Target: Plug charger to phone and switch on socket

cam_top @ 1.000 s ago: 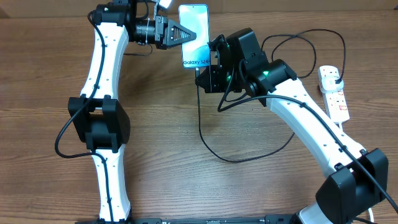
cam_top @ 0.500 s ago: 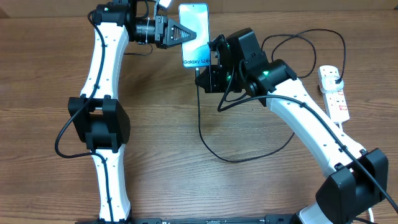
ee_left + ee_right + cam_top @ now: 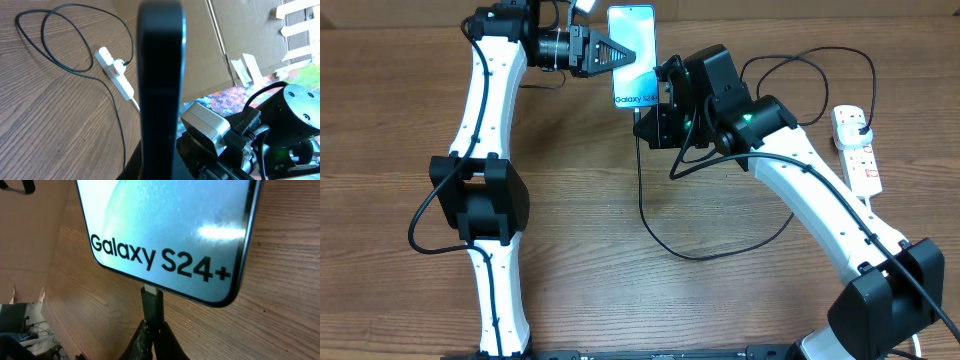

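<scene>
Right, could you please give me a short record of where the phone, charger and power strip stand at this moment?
phone: screen lit, gripped at its side by the left gripper
charger tip: pinched in the right gripper, meeting the phone's bottom edge; whether fully seated cannot be told
charger cable: loops across the table towards the socket
socket: on the table, far right, white plug in it; switch position cannot be told
</scene>
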